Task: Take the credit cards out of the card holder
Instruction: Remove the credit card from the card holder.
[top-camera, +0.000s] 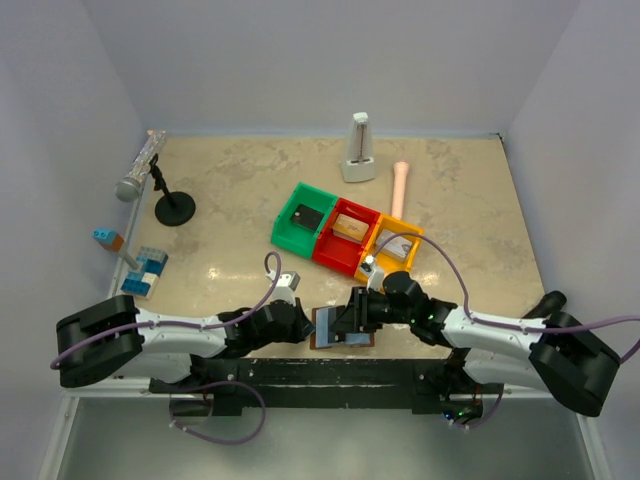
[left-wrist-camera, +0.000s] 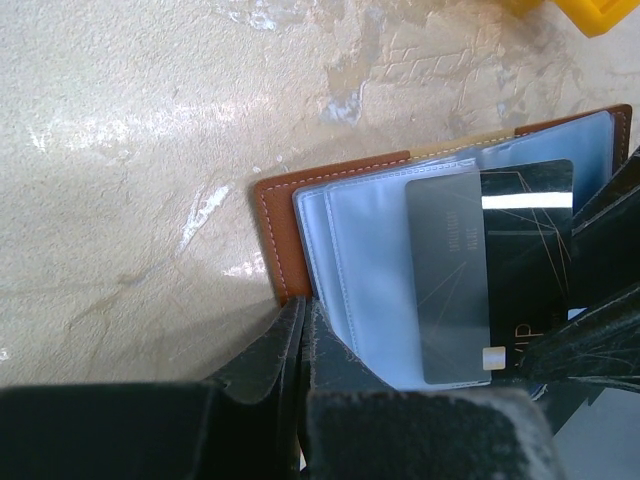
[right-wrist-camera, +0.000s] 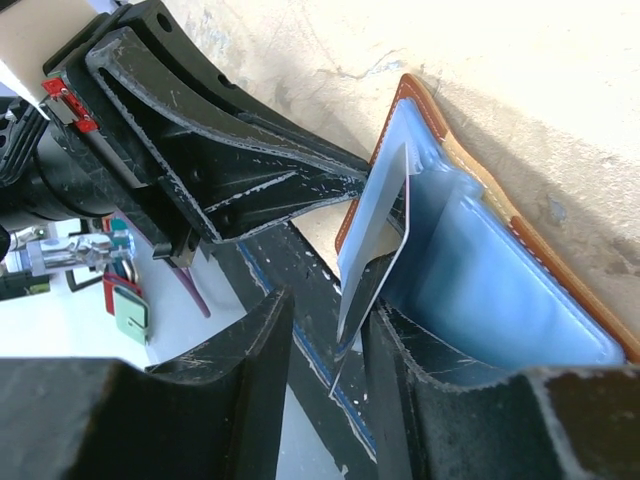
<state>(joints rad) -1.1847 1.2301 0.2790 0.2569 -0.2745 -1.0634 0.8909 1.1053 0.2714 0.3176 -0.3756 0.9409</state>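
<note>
Left claw (top-camera: 303, 322): jaws nearly flush, only a slit between them, clamped on the brown edge of the card holder (left-wrist-camera: 275, 230). The holder lies open on the table (top-camera: 230, 200), spreading straight ahead of this claw's tips, pale blue sleeves up.

Right claw (right-wrist-camera: 330, 310): jaws narrow. A card (right-wrist-camera: 375, 230) stands edge-on between them, tilted, far end in the blue pocket, near end raised out of it. It leans toward one finger (right-wrist-camera: 420, 370); a strip of gap shows on the other side. Cannot tell whether it is truly pinched.

Left wrist view: card is grey on the half nearer the left claw, black with a white stripe on the far half.

Claws face each other across the holder, tips near, apart. Green bin (top-camera: 285, 225), red bin (top-camera: 330, 255) and yellow bin (top-camera: 415, 240) sit beyond both claws.
</note>
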